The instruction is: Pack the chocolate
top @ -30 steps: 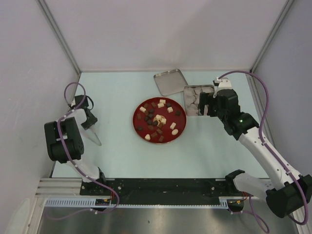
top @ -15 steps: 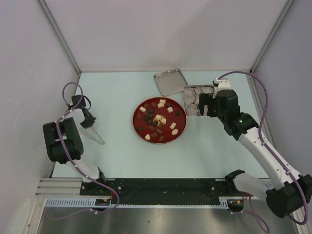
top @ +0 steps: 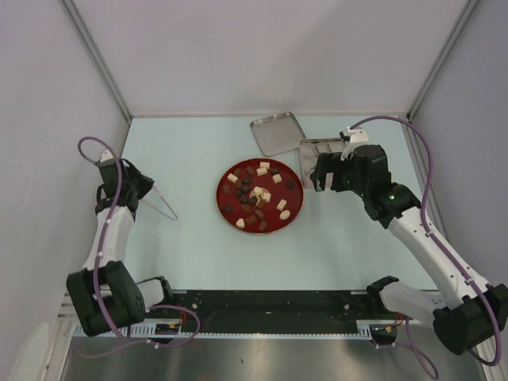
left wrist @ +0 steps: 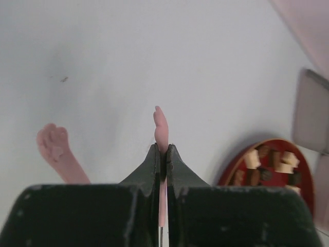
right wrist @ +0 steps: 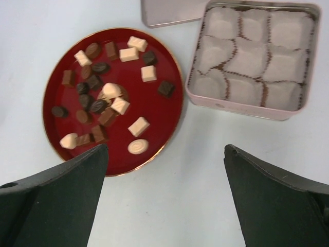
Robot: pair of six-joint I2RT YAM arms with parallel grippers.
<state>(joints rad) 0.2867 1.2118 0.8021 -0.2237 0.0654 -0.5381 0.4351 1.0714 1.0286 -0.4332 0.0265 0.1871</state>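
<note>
Pink tongs (left wrist: 161,123) are clamped by one leg in the left gripper (left wrist: 161,150), likely so pieces get lifted without crushing. All the chocolate (right wrist: 110,91) lies on the plate (right wrist: 159,116); the tin (right wrist: 241,110) beside it shows only empty cups (right wrist: 252,56). Above them, the right gripper (right wrist: 165,149) hangs with jaws wide apart, holding nothing.

The right gripper (right wrist: 165,154) hangs over the table (right wrist: 205,185), its two dark fingers (right wrist: 56,200) spread wide at the bottom corners with nothing between them. Beyond the left finger sits a red plate (right wrist: 164,121) scattered with chocolate (right wrist: 139,126): dark, reddish-brown and cream pieces, mostly on its left and middle. Just beside the plate on the right is a pink tin (right wrist: 241,109) lined with white paper cups (right wrist: 247,56), none of them holding a piece. A grey lid (right wrist: 169,10) lies at the top edge, touching or nearly touching the tin.
</note>
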